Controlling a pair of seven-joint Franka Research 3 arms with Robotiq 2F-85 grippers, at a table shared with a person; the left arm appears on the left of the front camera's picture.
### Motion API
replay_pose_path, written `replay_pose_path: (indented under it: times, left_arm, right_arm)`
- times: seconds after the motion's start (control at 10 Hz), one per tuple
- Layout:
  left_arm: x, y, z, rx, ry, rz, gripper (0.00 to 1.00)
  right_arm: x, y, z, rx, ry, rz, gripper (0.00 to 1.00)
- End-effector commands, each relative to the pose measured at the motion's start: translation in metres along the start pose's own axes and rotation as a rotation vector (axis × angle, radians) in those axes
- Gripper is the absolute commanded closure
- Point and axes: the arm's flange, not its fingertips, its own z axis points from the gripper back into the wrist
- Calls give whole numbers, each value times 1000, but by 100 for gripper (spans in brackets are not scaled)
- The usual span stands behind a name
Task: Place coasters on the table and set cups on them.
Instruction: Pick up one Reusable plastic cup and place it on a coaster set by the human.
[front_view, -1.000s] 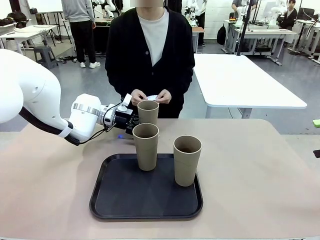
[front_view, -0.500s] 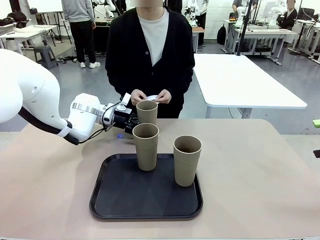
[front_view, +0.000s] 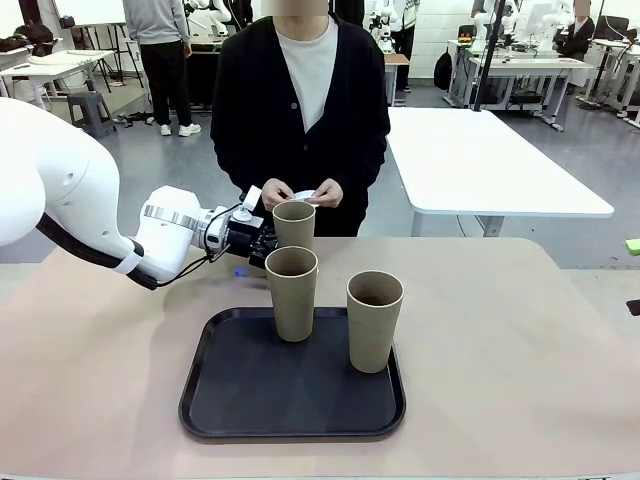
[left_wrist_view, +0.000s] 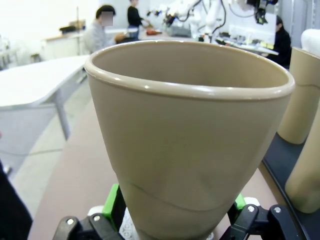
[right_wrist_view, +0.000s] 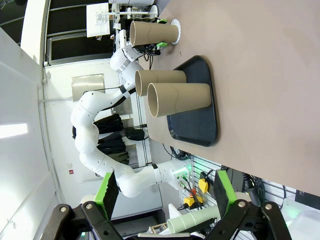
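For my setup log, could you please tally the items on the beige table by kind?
Cups: 3
Black tray: 1
Coaster: 1
Total: 5

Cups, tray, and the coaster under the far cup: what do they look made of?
Cups: matte tan, likely moulded plastic or fibre composite; smooth rim with faint sheen. Tray: black, satin, probably plastic; rounded moulded lip. Coaster: white paper by the look; thin, scalloped edge.
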Motion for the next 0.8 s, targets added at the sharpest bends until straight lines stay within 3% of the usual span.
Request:
replay_pose_path:
  times: [0.0,0.7]
  left_arm:
    - [2,1,5,-27,11,-14,0]
    - [3,-3,17,-37,37,-40,0]
  right_arm:
    - [2,0,0,17,-1,4,0]
    - [2,0,0,17,-1,4,0]
